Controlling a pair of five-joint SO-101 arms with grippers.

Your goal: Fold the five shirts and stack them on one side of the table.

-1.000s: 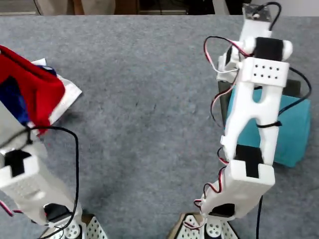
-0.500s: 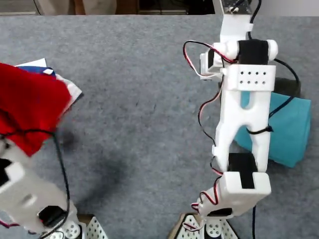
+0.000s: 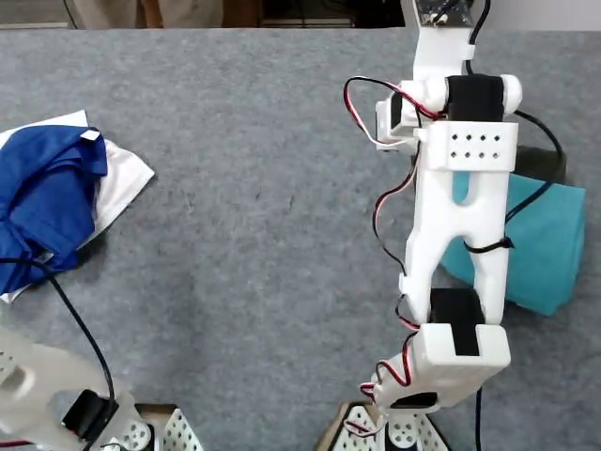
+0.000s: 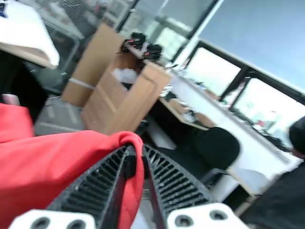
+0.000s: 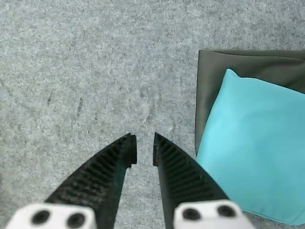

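Where the grey table (image 3: 254,188) meets the left edge of the high view, a crumpled blue shirt (image 3: 47,202) lies on a white shirt (image 3: 127,178), and both are cut off by the frame. Below them the left arm (image 3: 38,399) is cropped at the corner. The left gripper (image 4: 135,151) has its jaws nearly closed on a fold of the red shirt (image 4: 47,167), held up with the room behind it. The rest of that shirt runs out of frame. Further right, the right arm (image 3: 474,141) stretches up the table and covers part of a folded teal shirt (image 3: 540,249). That shirt lies on a dark shirt (image 3: 543,164), of which just an edge peeks out. The right gripper (image 5: 143,143) hangs over bare table beside that stack, jaws a narrow gap apart, holding nothing.
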